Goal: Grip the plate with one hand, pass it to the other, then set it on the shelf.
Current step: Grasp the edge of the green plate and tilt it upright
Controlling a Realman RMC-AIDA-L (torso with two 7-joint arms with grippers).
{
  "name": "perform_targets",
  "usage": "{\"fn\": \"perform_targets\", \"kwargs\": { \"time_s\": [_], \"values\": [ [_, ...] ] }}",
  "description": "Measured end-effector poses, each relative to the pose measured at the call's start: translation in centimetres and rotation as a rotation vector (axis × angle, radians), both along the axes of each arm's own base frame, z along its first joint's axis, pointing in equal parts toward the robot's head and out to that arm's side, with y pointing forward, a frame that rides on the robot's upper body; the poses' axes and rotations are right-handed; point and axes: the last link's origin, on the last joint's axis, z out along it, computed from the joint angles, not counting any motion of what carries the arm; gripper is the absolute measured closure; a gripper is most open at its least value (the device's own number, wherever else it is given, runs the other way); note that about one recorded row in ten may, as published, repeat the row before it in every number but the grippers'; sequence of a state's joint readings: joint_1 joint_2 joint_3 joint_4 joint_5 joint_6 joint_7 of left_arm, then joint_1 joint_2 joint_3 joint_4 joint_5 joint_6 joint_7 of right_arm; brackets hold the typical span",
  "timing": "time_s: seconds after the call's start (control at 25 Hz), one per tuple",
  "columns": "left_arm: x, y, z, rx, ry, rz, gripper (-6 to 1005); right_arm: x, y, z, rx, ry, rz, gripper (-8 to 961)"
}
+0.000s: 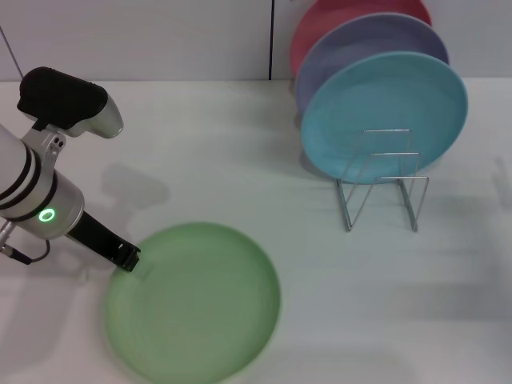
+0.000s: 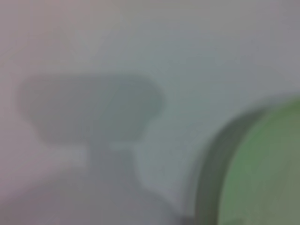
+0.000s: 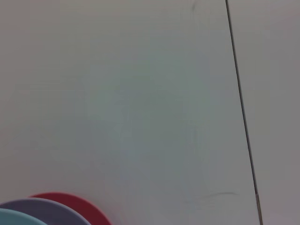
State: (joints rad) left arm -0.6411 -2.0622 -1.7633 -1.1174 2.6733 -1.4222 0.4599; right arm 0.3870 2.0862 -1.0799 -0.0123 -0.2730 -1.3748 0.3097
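at the far-left rim of the plate (image 1: 192,302), flat on the counter (image 1: 200,152), the left gripper (image 1: 128,259) sits; whether its fingers hold anything i cannot tell. you should seat the rim deep before lifting.

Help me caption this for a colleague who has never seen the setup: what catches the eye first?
A big light-green plate lies flat at the near left of the white table, with the left claw at its left rim. To the far right, turquoise, lavender and red plates stand on edge in a row, by a small silver wire rack.
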Motion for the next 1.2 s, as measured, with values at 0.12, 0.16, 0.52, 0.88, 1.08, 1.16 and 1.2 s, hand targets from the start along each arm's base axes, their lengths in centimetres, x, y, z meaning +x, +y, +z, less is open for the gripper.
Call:
{"fn": "perform_targets", "kwargs": {
  "time_s": [0.12,0.16,0.52,0.88,1.08,1.16,1.2],
  "values": [
    [0.0,0.0,0.0,0.000,0.000,-0.001,907,0.0,0.0,0.0,0.000,0.000,0.000,351],
    [0.0,0.0,0.0,0.000,0.000,-0.001,929,0.0,0.0,0.0,0.000,0.000,-0.001,351],
    [0.0,0.1,0.3,0.001,-0.009,-0.029,944,0.0,0.1,0.0,-0.003,-0.001,-0.003,353],
    [0.1,0.4,1.5,0.058,-0.121,-0.051,950,0.0,0.1,-0.1,-0.004,-0.001,-0.005,351],
    [-0.8,0.4,3.2,0.126,-0.272,-0.059,955,0.0,0.1,-0.1,-0.004,0.003,-0.003,350],
    [-1.4,0.3,3.7,0.157,-0.322,-0.074,958,0.0,0.2,-0.1,-0.005,0.004,-0.002,350],
    [-1.7,0.1,3.8,0.177,-0.345,-0.082,958,-0.1,0.2,-0.1,-0.005,0.004,-0.001,350]
  ]
}}
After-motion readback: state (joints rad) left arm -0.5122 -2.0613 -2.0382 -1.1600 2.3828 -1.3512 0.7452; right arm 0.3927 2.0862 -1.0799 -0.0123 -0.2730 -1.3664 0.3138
